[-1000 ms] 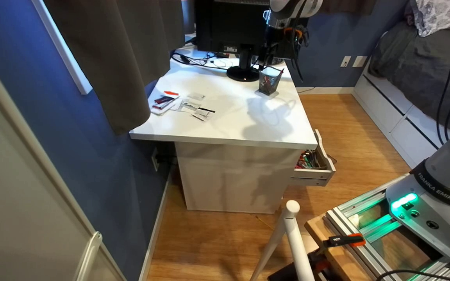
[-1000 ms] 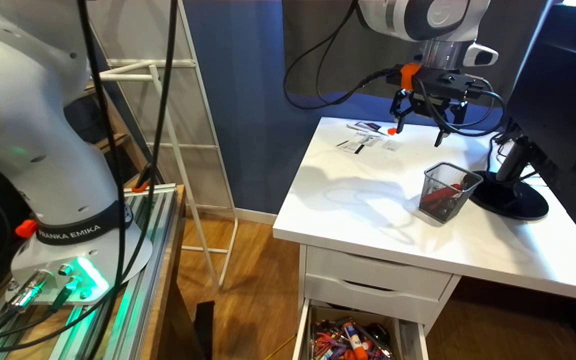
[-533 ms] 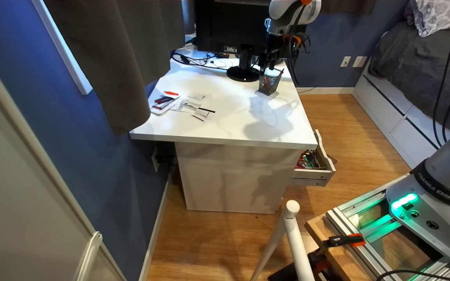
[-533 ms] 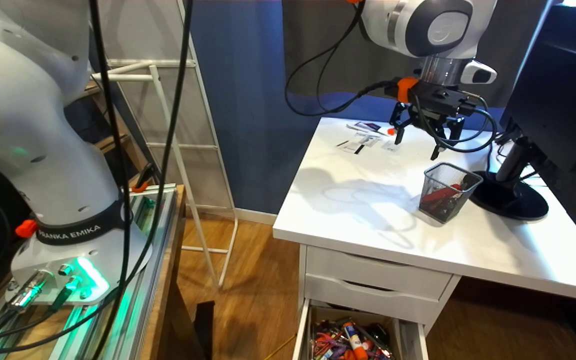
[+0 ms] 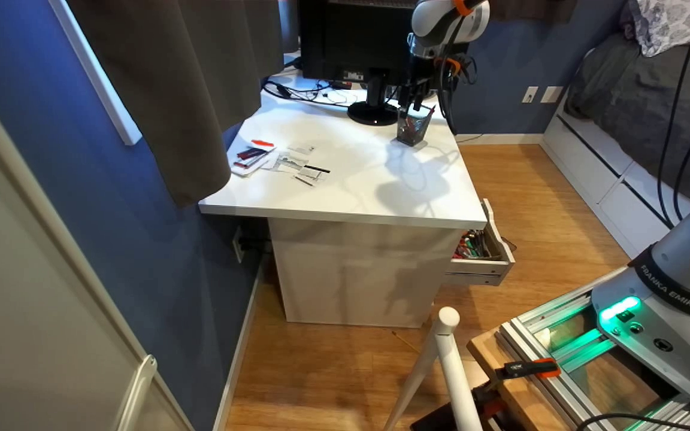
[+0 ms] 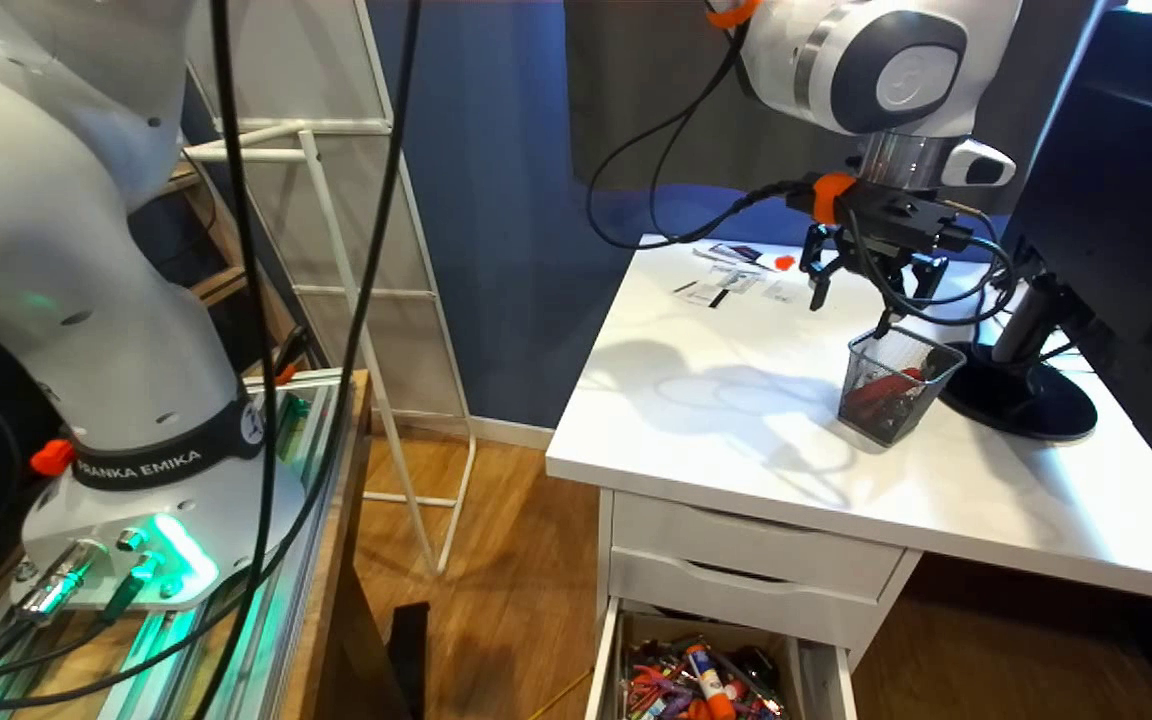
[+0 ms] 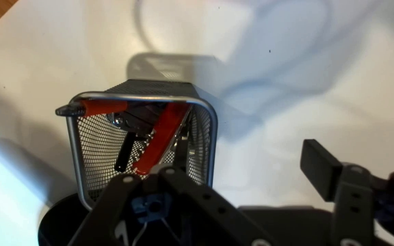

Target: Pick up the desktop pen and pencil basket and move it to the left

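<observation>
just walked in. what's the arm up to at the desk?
A white Franka arm has its open black two-finger gripper over one side of a dark grey metal-mesh pencil basket. In the wrist view one jaw overlaps the basket's mouth; the other is outside it. Nothing is gripped: the basket stands upright on the white desk, beside the round black monitor base. Next is probably a pinch on one wall.
</observation>
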Robot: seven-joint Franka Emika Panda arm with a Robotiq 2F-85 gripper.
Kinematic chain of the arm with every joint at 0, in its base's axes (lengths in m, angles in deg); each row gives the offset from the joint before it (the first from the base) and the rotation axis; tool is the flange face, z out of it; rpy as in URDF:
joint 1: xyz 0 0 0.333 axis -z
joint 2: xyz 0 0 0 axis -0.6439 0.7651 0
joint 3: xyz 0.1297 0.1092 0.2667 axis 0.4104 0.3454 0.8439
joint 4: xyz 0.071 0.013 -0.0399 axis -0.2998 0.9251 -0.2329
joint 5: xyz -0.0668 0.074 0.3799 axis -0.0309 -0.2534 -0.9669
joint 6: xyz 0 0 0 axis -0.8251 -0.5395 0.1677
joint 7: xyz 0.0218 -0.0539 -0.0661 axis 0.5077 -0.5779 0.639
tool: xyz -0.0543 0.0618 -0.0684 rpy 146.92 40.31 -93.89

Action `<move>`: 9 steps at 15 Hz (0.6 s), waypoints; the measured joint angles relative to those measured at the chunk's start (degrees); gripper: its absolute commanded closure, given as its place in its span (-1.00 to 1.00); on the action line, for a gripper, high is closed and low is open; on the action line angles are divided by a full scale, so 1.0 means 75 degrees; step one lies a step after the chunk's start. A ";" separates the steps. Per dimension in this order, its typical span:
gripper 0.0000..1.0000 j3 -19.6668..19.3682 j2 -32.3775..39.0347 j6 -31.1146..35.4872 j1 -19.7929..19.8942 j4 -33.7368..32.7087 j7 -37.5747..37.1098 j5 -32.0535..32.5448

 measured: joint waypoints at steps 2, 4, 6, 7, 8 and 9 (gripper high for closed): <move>-0.06 0.0000 0.0171 0.0000 -0.0001 -0.0194 0.0000 0.0037; 0.32 -0.0001 0.0347 0.0000 -0.0002 -0.0385 0.0000 0.0095; 0.58 -0.0003 0.0505 -0.0001 -0.0002 -0.0542 0.0000 0.0144; 0.76 -0.0004 0.0566 -0.0001 -0.0002 -0.0597 0.0000 0.0156; 0.89 -0.0004 0.0621 -0.0001 -0.0002 -0.0651 0.0000 0.0163; 0.97 -0.0010 0.0669 -0.0002 -0.0001 -0.0701 0.0000 0.0178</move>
